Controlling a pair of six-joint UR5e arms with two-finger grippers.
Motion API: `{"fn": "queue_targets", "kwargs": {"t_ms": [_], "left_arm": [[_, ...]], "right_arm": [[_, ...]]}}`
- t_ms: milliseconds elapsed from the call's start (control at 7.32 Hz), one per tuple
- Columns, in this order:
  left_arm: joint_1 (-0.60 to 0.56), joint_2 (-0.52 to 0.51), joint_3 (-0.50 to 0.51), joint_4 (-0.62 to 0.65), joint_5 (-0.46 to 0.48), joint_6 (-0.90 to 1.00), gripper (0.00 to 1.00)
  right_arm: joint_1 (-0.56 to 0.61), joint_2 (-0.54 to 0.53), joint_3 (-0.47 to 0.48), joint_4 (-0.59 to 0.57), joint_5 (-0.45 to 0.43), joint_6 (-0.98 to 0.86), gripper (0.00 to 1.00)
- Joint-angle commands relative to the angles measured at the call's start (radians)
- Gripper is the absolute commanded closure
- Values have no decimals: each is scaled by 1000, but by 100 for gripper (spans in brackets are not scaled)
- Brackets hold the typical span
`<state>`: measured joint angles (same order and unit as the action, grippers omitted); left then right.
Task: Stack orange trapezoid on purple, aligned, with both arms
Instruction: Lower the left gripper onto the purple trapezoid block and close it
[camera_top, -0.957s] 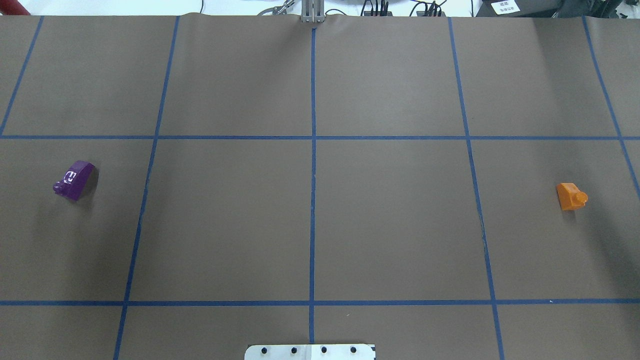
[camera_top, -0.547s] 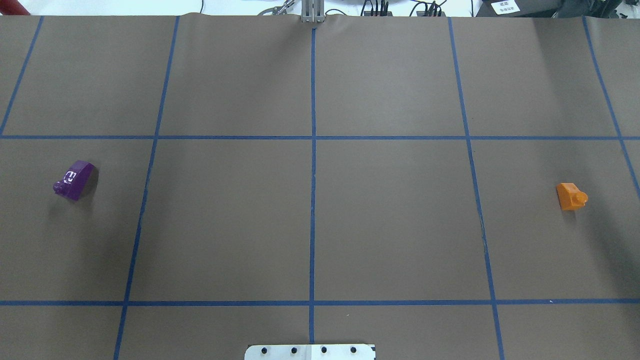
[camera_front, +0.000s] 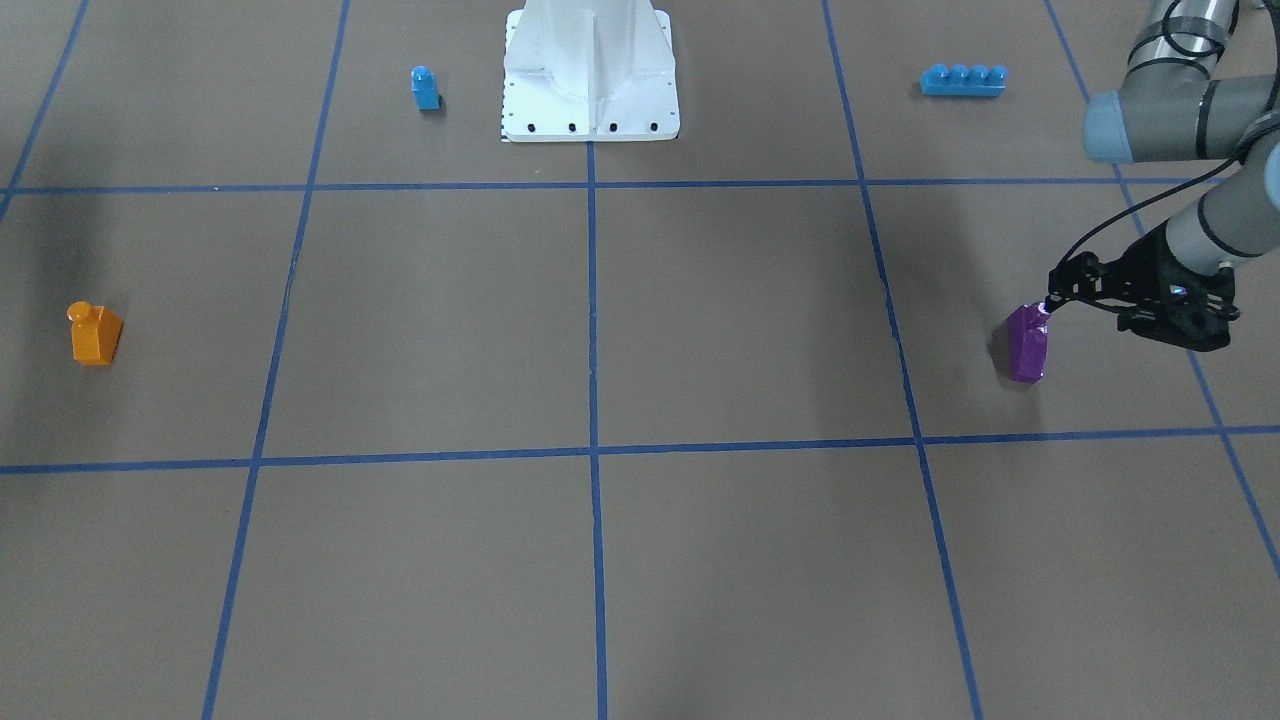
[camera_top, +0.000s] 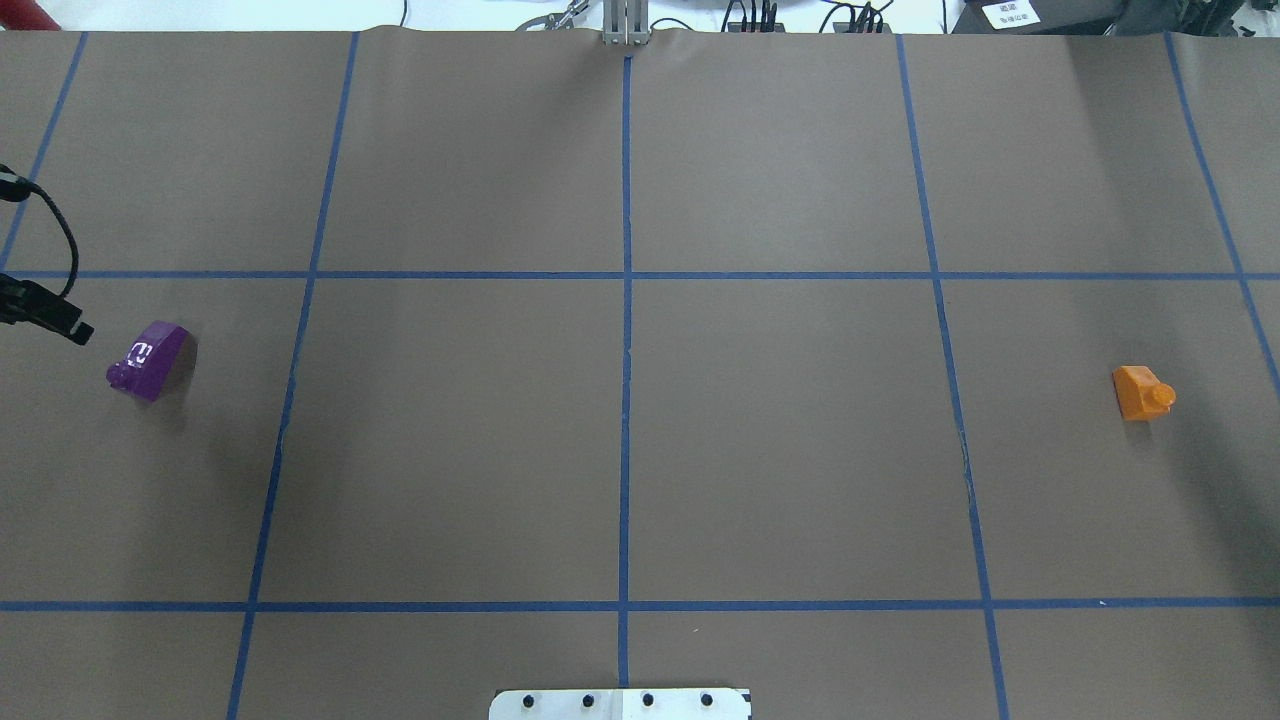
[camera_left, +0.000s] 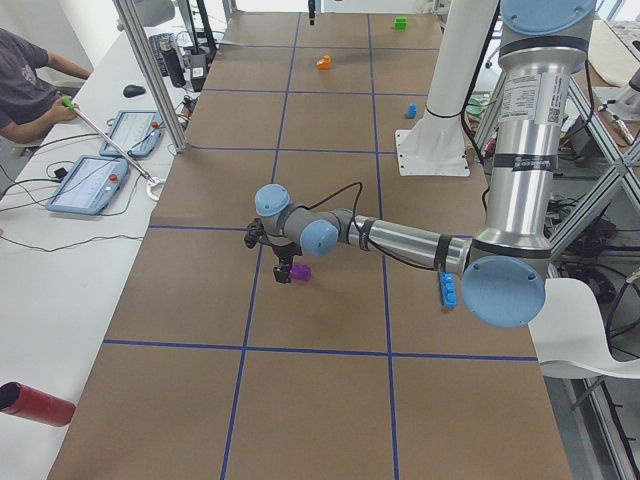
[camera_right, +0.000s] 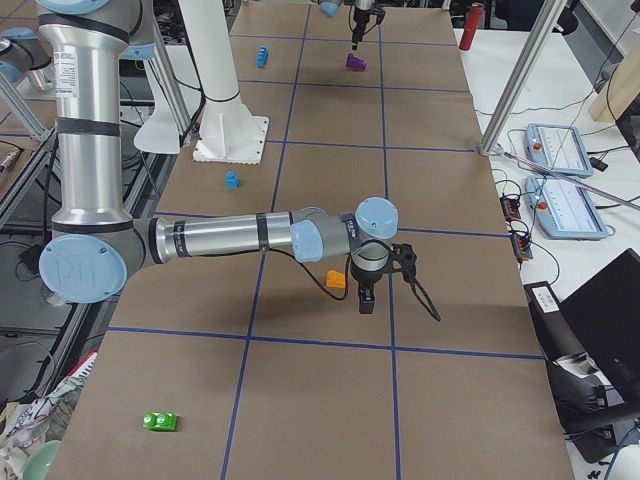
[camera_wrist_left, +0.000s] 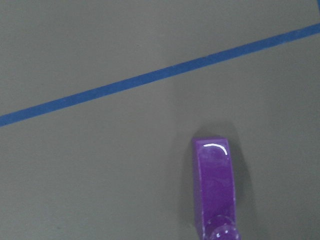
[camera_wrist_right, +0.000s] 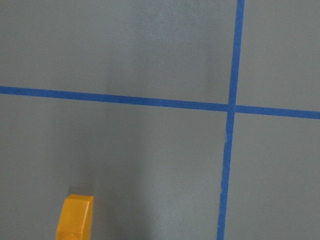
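Well apart: purple (camera_top: 150, 360), orange trapezoid (camera_top: 1140, 392), wide table (camera_top: 780, 440) span between; L fingers (camera_top: 70, 328), R fingers (camera_right: 366, 300) gap unclear.

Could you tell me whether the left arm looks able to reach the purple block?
Probably yes: the left gripper hangs close beside the purple block, with nothing visible between them.

left arm (camera_left: 400, 240) stretched low and near-horizontal, reaching out to 9 o'clock; left pincer (camera_front: 1052, 297) tips down, jaw gap unreadable. right arm (camera_right: 230, 238) mirrors it toward 3 o'clock, right pincer (camera_right: 365, 298) pointing down, jaws unreadable.
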<state>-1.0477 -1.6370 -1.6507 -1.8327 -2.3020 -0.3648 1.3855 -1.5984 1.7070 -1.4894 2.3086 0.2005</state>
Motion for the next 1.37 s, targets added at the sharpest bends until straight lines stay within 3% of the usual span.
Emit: {"fn": "queue_targets", "kwargs": {"t_ms": [0, 273, 683, 957, 1093, 1230], "left_arm": [[51, -21, 18, -5, 27, -37, 1], [86, -33, 43, -7, 44, -68, 2], [91, -32, 66, -8, 44, -63, 13], [92, -32, 68, -8, 42, -68, 46], [91, -32, 65, -8, 39, -68, 81], [91, -32, 65, -7, 36, -74, 100]], "right_arm": [[0, 0, 0, 4, 0, -3, 0], [0, 0, 0, 5, 0, -6, 0], [-2, 0, 0, 5, 0, -6, 0], [-2, 0, 0, 5, 0, -6, 0], [-2, 0, -1, 5, 0, -6, 0], [-2, 0, -1, 5, 0, -6, 0]]}}
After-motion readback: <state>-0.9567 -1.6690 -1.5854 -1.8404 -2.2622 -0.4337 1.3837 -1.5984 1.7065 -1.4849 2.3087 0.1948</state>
